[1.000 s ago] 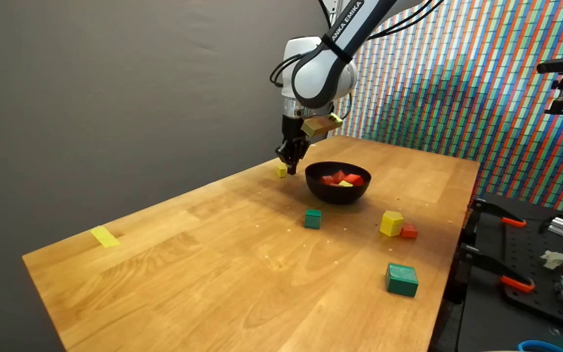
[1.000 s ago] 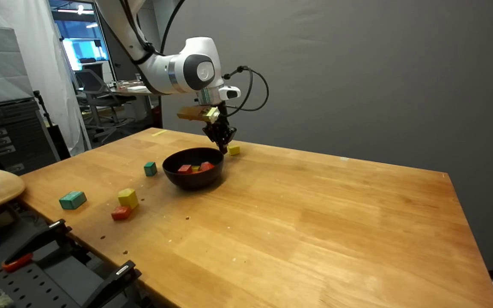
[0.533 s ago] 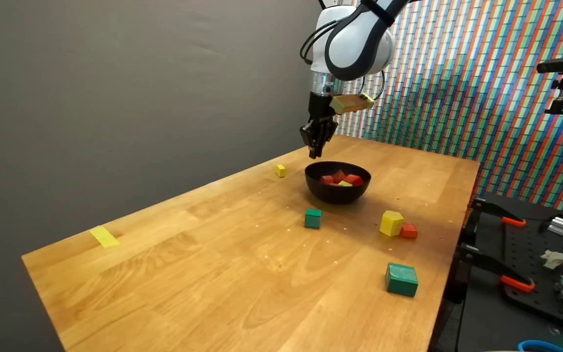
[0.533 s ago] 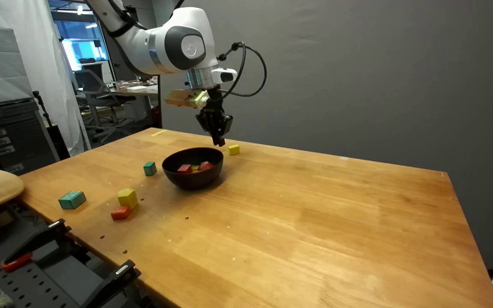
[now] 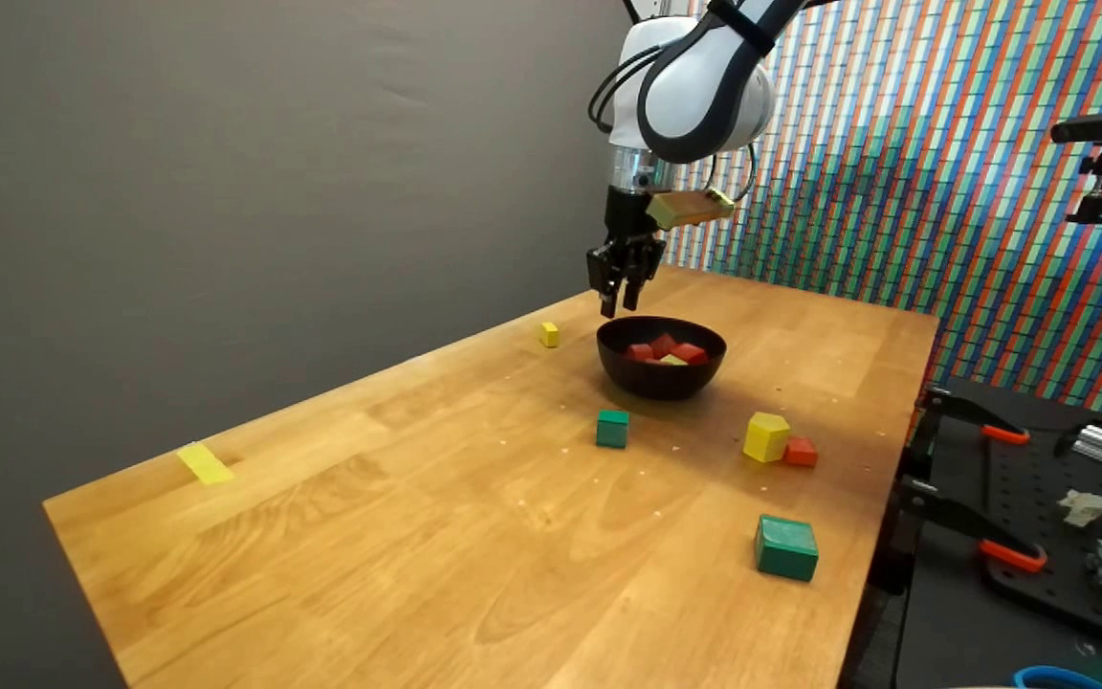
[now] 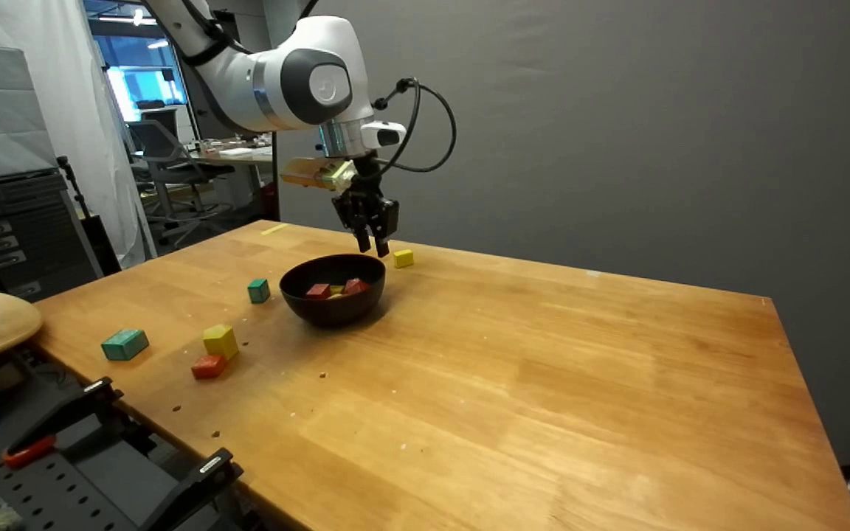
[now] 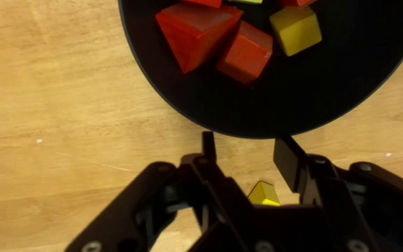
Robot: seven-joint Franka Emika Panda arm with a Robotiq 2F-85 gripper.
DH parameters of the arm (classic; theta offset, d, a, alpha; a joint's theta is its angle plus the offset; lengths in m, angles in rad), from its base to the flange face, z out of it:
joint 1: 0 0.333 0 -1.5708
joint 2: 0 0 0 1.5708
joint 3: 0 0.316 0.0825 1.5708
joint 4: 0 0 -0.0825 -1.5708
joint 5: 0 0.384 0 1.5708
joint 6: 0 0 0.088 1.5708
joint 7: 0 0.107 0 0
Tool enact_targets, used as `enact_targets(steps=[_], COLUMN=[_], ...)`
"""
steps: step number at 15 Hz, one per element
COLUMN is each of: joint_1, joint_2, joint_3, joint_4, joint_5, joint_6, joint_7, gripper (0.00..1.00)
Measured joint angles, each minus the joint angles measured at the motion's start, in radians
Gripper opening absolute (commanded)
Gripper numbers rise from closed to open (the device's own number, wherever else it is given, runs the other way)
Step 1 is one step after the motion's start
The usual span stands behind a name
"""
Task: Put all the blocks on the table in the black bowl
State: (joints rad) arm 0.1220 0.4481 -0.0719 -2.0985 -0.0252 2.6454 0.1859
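Red and yellow faceted blocks [image 7: 247, 55] are hanging out in the round black bowl [image 5: 658, 381] on the honey-coloured wood-grain table [image 5: 350, 555]; five more just sit out on the table: a little yellow block [image 5: 550, 335] near one edge, a small green cube [image 5: 612, 430] near the bowl, a chunky yellow many-sided block [image 5: 766, 437] with a small red block [image 5: 801, 452] right beside it (hard to tell if they touch), and a bigger green block [image 5: 786, 547] well apart from the bowl; black two-finger gripper [image 7: 245, 135] hangs by the bowl's rim, jaws apart, partly hiding that little yellow block in the wrist view.
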Motion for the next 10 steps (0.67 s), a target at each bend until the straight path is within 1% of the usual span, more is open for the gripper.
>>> enact_targets(steps=[2, 3, 5, 9, 10], joint_1=[-0.003, -0.007, -0.014, -0.023, -0.025], joint_2=[0.053, 0.089, 0.166, 0.313, 0.345], joint_3=[0.006, 0.01, 0.017, 0.027, 0.03], joint_4=[0.058, 0.099, 0.193, 0.391, 0.436], joint_5=[0.005, 0.007, 0.016, 0.059, 0.074], joint_6=[0.0, -0.002, -0.02, -0.098, -0.12], joint_7=[0.003, 0.003, 0.003, 0.017, 0.029], gripper=[0.98, 1.0, 1.0, 1.0, 0.75])
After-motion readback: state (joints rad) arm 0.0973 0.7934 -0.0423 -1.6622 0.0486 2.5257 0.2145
